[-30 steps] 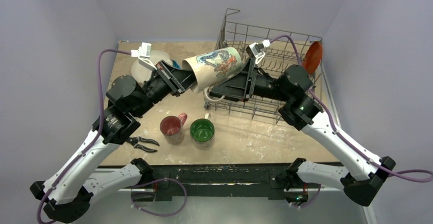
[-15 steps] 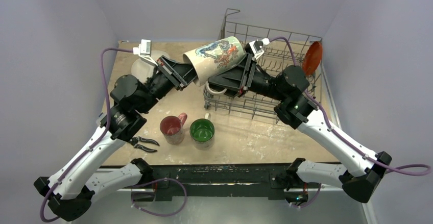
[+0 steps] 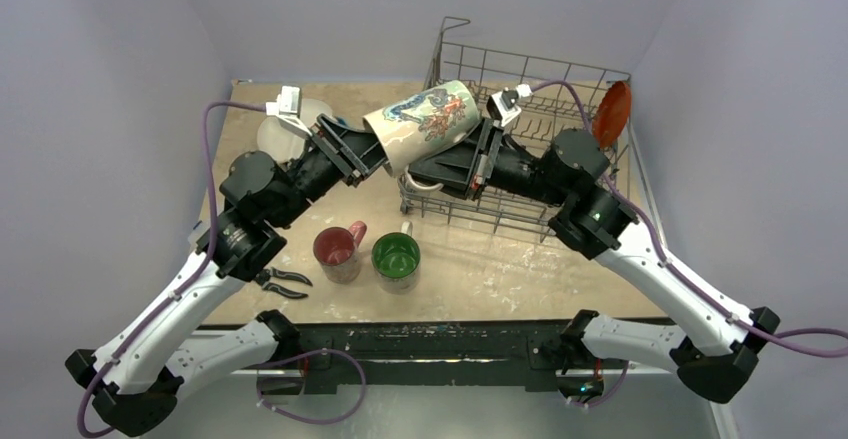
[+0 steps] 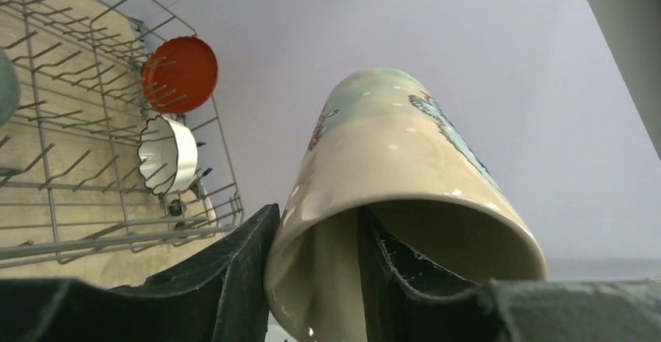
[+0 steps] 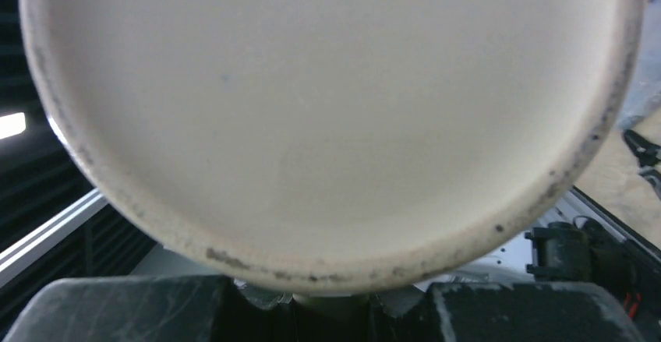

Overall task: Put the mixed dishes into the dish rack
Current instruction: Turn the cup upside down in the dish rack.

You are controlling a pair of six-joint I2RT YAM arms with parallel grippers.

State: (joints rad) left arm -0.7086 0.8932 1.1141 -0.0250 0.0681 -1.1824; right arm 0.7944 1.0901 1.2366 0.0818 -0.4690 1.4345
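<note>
The mug hangs in the air over the left edge of the rack, clear of the bench. It is tipped nearly onto its side. Its long axis slants across the top view, mouth down and left toward the left arm, flat base up and right over the rack, and handle underneath. Both arms reach forward and bend inward at the elbow, so their wrists meet at the mug from opposite sides. The left end effector straddles the rim, one finger outside the wall and one inside the mouth; I cannot tell whether they press on it. The right end effector sits under the base with its fingers drawn close on a pale piece of the mug, though which piece is unclear. A red mug and a green mug stand upright on the bench nearer the arms.
</note>
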